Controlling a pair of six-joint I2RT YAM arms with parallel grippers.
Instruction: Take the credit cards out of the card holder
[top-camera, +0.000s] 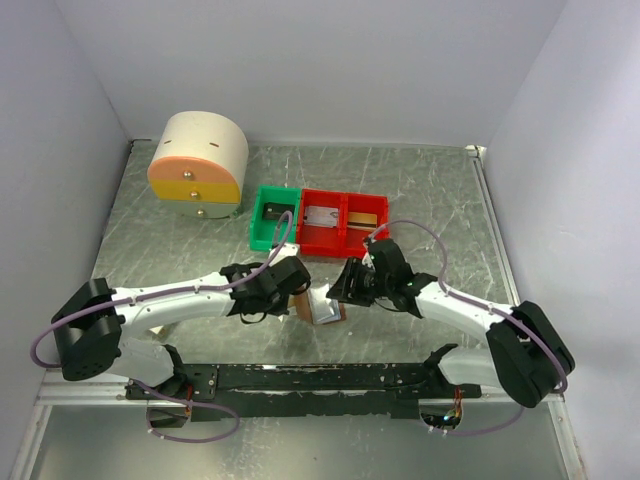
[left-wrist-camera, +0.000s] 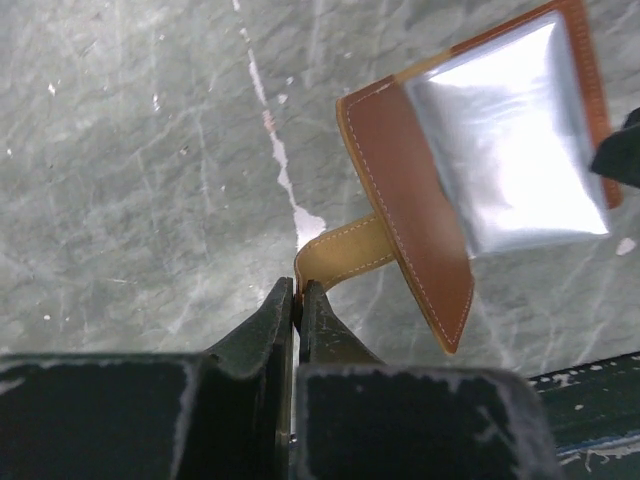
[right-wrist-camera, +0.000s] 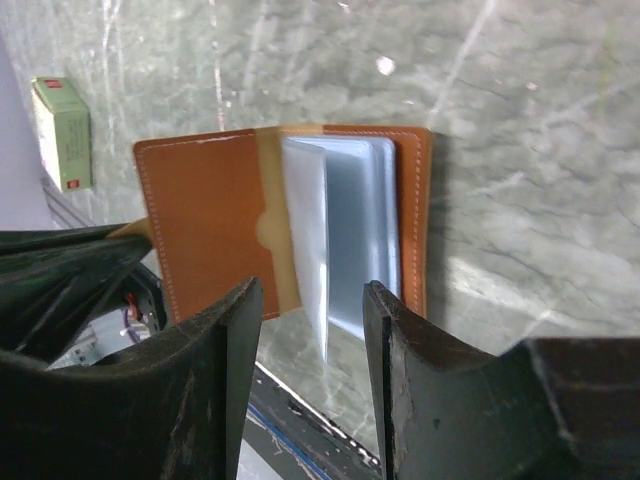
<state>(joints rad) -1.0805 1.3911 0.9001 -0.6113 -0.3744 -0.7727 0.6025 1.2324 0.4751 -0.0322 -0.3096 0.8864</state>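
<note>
Card holder (left-wrist-camera: 410, 200) lies open, tab (left-wrist-camera: 350, 245) pointing into clamped left fingers (left-wrist-camera: 268, 322).

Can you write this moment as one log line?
left gripper: shut on tab | right gripper: open, aimed at card holder | card holder: open

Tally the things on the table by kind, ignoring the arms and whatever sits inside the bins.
Card holder: 1
Bins: 3, the green bin and the two red bins
Drawer unit: 1
Small box: 1
Total: 6
</note>
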